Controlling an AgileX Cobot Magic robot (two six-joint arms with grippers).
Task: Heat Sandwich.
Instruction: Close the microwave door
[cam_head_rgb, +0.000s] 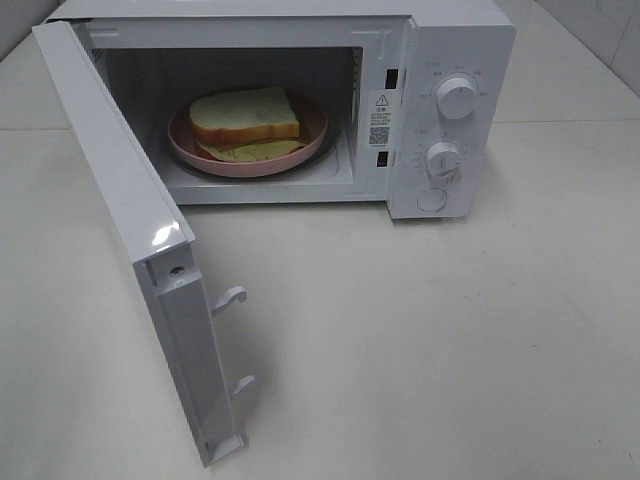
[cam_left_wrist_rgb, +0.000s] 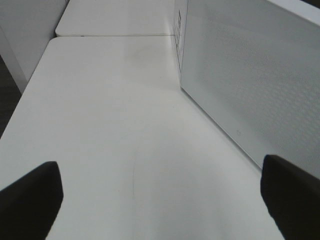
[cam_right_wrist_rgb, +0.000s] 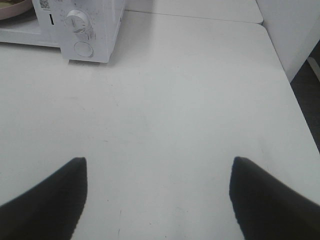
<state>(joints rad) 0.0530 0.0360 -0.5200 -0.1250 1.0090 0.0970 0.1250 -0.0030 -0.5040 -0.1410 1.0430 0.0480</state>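
A white microwave (cam_head_rgb: 490, 60) stands at the back of a pale table (cam_head_rgb: 450, 350). Its door (cam_head_rgb: 120, 210) is swung wide open on the left, with two hooked latches (cam_head_rgb: 230, 297) jutting from its free edge.

Inside the oven, a round pink plate (cam_head_rgb: 250, 165) sits on the floor of the cavity. The sandwich (cam_head_rgb: 245, 120) lies on that plate. It has thick white bread with a tan crust, and a pale yellow-green layer shows under the top slice.

On the right of the oven front is a control panel. It has an upper knob (cam_head_rgb: 457, 98), a lower knob (cam_head_rgb: 443, 158) and a round button (cam_head_rgb: 432, 199) below them. A label with a square code (cam_head_rgb: 380, 118) is stuck on the frame beside the cavity.

The camera on the left arm looks along the bare table beside the outer, dotted face of the open door. The left arm's jaws stand spread as wide as they go, one dark fingertip (cam_left_wrist_rgb: 30, 200) at each side of that view. Nothing is between them.

The camera on the right arm looks across the table toward the control-panel corner of the microwave, which is well away from it. The right arm's jaws are also well apart, their dark fingertips (cam_right_wrist_rgb: 45, 200) blurred. They grip nothing, with only table showing between them.
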